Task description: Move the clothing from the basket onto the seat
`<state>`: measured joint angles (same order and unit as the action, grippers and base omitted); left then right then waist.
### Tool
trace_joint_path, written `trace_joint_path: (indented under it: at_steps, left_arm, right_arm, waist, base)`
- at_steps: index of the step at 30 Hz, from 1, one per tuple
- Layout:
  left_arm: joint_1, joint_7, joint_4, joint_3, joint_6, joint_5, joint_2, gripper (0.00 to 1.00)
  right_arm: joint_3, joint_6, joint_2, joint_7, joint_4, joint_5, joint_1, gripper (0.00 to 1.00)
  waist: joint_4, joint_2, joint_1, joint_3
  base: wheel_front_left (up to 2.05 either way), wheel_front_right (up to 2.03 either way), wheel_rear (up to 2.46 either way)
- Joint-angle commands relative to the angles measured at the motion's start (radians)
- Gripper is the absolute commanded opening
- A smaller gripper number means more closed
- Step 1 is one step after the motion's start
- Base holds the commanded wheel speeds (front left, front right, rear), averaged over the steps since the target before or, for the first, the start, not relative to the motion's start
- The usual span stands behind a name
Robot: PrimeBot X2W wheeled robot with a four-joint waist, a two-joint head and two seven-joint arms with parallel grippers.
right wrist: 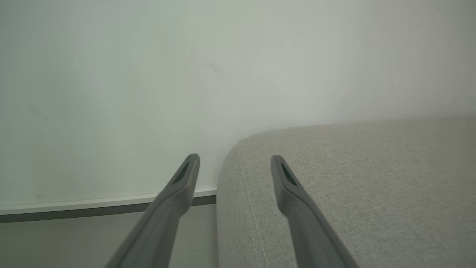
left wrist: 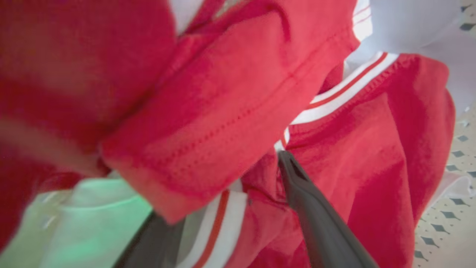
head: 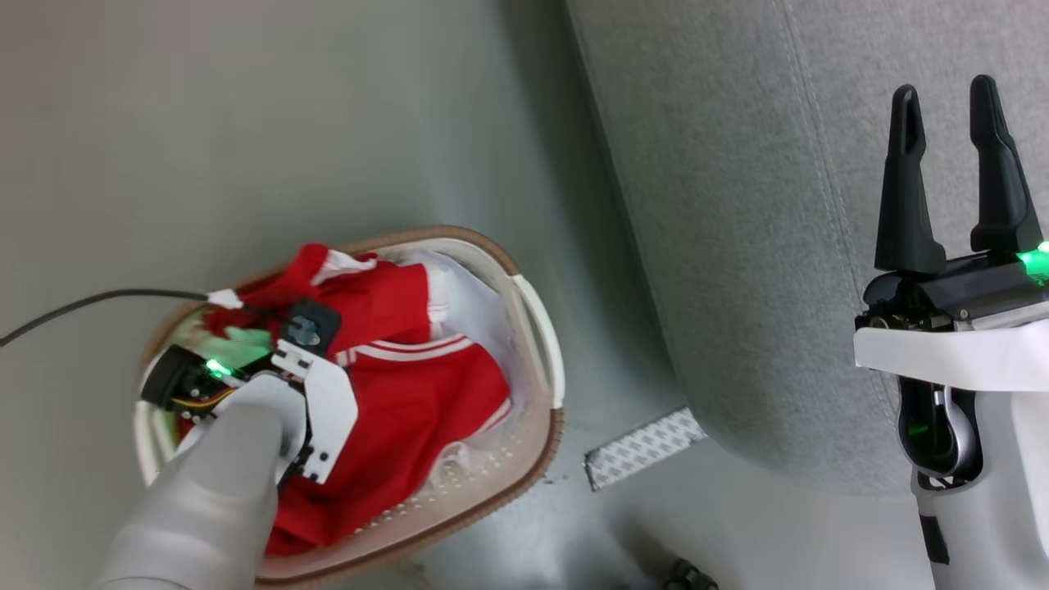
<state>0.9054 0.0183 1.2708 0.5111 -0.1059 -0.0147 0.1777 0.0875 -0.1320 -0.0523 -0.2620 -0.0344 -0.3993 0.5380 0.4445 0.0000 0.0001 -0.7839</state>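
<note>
The clothing (head: 410, 385) lies heaped in the basket (head: 537, 328), soft bright red cloth in loose folds with white panels and thin white striped trim along the hems. The basket is a rounded cream-white plastic tub with rows of small holes in its wall, a brown rim and a pale handle, standing on the smooth grey floor (head: 246, 123) just beside the seat (head: 737, 246). The seat is a broad block of grey woven upholstery with a stitched seam and a rounded, padded corner. The left gripper (head: 246, 360) reaches down into the basket; in the left wrist view its jaws stand spread among the cloth, one dark tapered finger (left wrist: 316, 223) with its tip at a striped hem, the other partly hidden under a stitched red fold (left wrist: 230, 123). The right gripper (head: 944, 90) hangs over the seat, well apart from the basket, jaws spread with nothing between them; the right wrist view shows it at the seat's edge (right wrist: 353, 186), facing a plain pale wall (right wrist: 148, 74). A thin black cable (head: 98, 299) runs to the left wrist, and a flat strip with a diamond pattern (head: 643, 447) lies on the floor by the seat's corner
</note>
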Motion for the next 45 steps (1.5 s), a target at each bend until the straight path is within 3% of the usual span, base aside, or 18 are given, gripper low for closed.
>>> trace_joint_path:
  at_steps: [1,7,12,13,14,15,22,30,36,45]
  left_arm:
    - [0.009,0.013,0.006,0.008,-0.002,0.013,0.015,1.0]
    - [0.003,0.158,0.017,0.073,-0.008,0.06,0.038,1.0]
    - [0.011,0.191,0.018,0.102,-0.014,0.067,0.047,1.0]
    - [0.012,0.185,0.018,0.103,-0.015,0.063,0.045,0.88]
    - [0.013,0.177,0.018,0.103,-0.015,0.058,0.044,0.48]
    - [0.012,0.171,0.018,0.105,-0.016,0.055,0.043,0.0]
    - [-0.009,0.102,0.017,0.103,-0.022,0.018,0.013,0.0]
    - [-0.067,-0.012,0.016,0.105,-0.025,-0.047,-0.061,0.0]
    - [-0.126,-0.089,-0.004,0.14,-0.025,-0.115,-0.114,0.0]
    - [-0.224,-0.166,-0.144,0.247,-0.024,-0.307,-0.126,0.0]
  right_arm:
    - [0.0,0.002,0.003,-0.002,-0.004,-0.007,0.019,1.0]
    - [0.012,0.002,0.003,-0.002,-0.003,-0.051,0.025,1.0]
    - [0.018,0.002,0.003,-0.002,-0.009,-0.064,0.037,1.0]
    - [0.019,0.002,0.003,-0.002,-0.011,-0.065,0.038,1.0]
    - [0.02,0.002,0.003,-0.002,-0.014,-0.066,0.038,1.0]
    - [0.02,0.002,0.003,-0.002,-0.015,-0.067,0.039,1.0]
    - [0.014,0.002,0.003,-0.002,-0.026,-0.054,0.034,1.0]
    - [-0.017,0.002,0.002,-0.002,-0.049,0.02,-0.003,1.0]
    - [-0.027,0.002,-0.041,-0.002,-0.075,0.048,-0.05,1.0]
    - [-0.024,0.002,-0.104,-0.002,-0.11,0.047,-0.116,1.0]
  waist:
    - [0.024,0.0,-0.0001,-0.024]
    - [0.046,0.0,-0.0001,-0.056]
    - [0.054,0.0,-0.0001,-0.07]
    - [0.054,0.0,-0.0001,-0.07]
    - [0.054,0.0,-0.0001,-0.07]
    - [0.053,0.0,-0.0001,-0.067]
    - [0.033,0.0,-0.0001,-0.006]
    - [-0.044,0.0,-0.0001,0.154]
    - [-0.123,0.0,-0.0001,0.295]
    - [-0.218,0.0,-0.0001,0.471]
  base:
    - [0.0,0.0,0.0]
    - [0.0,0.0,0.0]
    - [0.0,0.0,0.0]
    - [0.0,0.0,0.0]
    - [0.0,0.0,0.0]
    - [0.0,0.0,0.0]
    - [0.0,0.0,0.0]
    - [0.0,0.0,0.0]
    - [0.0,0.0,0.0]
    - [0.0,0.0,0.0]
